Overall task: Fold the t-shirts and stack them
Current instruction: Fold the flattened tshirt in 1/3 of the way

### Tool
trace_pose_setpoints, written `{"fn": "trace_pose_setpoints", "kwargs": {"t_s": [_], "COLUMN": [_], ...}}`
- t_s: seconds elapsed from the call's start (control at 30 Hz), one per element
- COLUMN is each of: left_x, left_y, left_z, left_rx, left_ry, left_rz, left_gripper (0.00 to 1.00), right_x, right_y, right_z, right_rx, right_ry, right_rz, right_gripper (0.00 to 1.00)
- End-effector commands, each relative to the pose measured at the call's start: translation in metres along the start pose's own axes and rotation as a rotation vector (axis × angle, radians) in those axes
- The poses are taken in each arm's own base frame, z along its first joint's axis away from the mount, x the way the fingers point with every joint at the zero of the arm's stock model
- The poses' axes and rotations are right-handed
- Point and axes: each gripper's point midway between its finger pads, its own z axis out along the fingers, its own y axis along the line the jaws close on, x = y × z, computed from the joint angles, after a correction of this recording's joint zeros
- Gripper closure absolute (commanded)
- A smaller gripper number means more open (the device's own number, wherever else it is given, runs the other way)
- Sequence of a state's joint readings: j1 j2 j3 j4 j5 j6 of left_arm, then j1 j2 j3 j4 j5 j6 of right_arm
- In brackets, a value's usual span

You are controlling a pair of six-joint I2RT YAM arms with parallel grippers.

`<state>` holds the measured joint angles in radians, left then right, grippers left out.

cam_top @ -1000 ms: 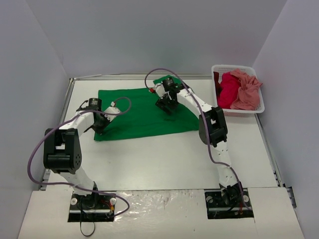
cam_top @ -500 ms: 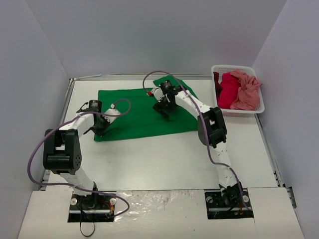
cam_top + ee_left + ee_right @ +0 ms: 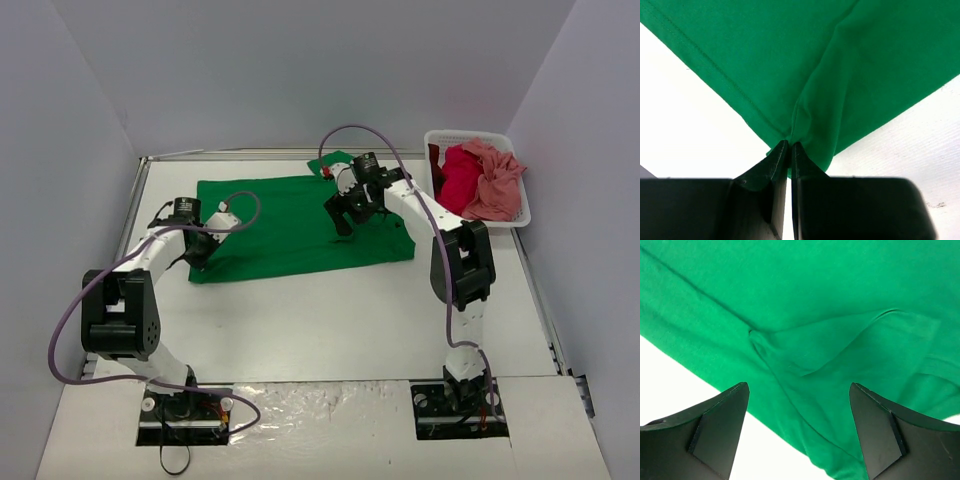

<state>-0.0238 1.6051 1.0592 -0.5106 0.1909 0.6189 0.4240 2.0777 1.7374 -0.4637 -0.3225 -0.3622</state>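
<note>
On the worktop (image 3: 330, 320), limp green t-shirt (image 3: 290, 225), best gripped at corners: left fingers (image 3: 765, 172) pinch one, right fingers (image 3: 715, 425) spread empty.

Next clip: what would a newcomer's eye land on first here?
The green shirt stands out, spread flat on the white table towards its far side. The left gripper is shut on the shirt's near left corner, while the right gripper stands open over its right part. At the far right, a white basket holds a crumpled red shirt and pink shirt.
</note>
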Motion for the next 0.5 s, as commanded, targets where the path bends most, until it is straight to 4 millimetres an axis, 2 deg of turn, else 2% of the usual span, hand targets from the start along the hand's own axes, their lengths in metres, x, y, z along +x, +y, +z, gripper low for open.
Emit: {"fn": "trace_pose_setpoints", "kwargs": {"t_s": [0.0,0.13,0.47], "left_x": [-0.005,-0.002,0.003], "left_y": [0.001,0.000,-0.002], "left_z": [-0.017,-0.016,-0.012], "left_rx": [-0.014,-0.015,-0.013], "left_ry": [-0.036,-0.029,-0.017], "left_rz": [-0.014,-0.013,-0.025], "left_gripper": [0.98,0.98,0.98], "right_x": [0.010,0.019,0.027], "right_y": [0.015,0.025,0.028], "right_z": [0.001,0.010,0.026], "right_rx": [-0.108,-0.208,-0.313], "right_ry": [-0.003,0.001,0.008], "right_rz": [0.074,0.126,0.207], "right_gripper": [0.23,0.23,0.23]}}
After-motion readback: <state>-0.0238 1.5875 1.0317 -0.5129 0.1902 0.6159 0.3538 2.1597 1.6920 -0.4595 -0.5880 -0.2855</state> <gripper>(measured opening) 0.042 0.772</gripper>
